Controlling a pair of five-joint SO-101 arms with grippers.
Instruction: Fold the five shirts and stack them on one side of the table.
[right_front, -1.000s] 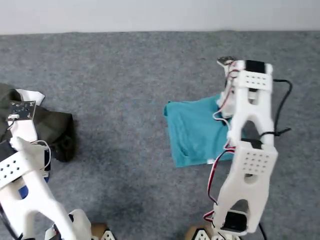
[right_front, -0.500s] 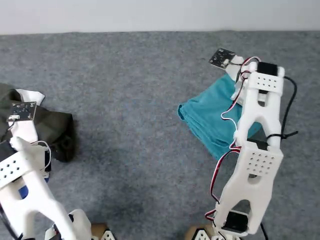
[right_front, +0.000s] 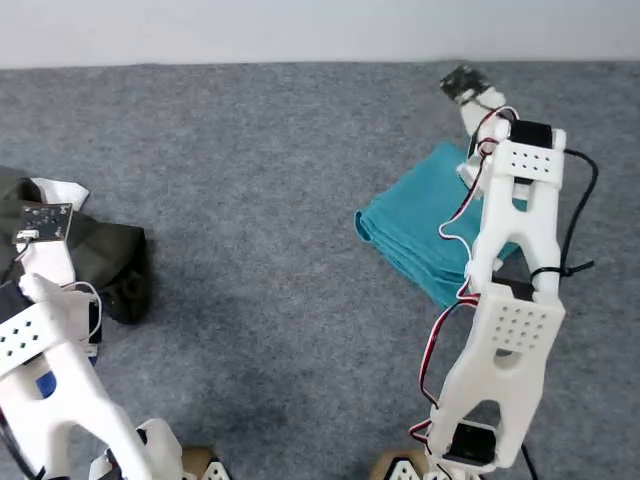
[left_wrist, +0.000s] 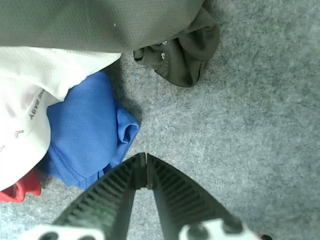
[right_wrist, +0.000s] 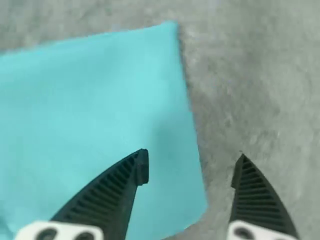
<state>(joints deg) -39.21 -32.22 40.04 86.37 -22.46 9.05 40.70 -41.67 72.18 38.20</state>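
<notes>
A folded teal shirt (right_front: 415, 230) lies on the grey carpeted table at the right, turned at an angle. My right arm stands over its far corner; in the right wrist view my right gripper (right_wrist: 192, 167) is open above the teal shirt's (right_wrist: 90, 110) edge, holding nothing. At the left edge a heap of shirts rests: a dark olive one (right_front: 105, 255) on top, with white (left_wrist: 25, 85), blue (left_wrist: 87, 132) and a bit of red (left_wrist: 20, 187) under it. My left gripper (left_wrist: 146, 172) is shut and empty just beside the blue shirt.
Bare grey carpet (right_front: 250, 180) spreads between the heap and the teal shirt. A pale wall (right_front: 300, 30) borders the far edge. Both arm bases (right_front: 300, 465) stand at the near edge.
The right arm dragged and turned the teal shirt toward the far right, then let go; its wrist has lifted farther back. The left arm has kept still.
</notes>
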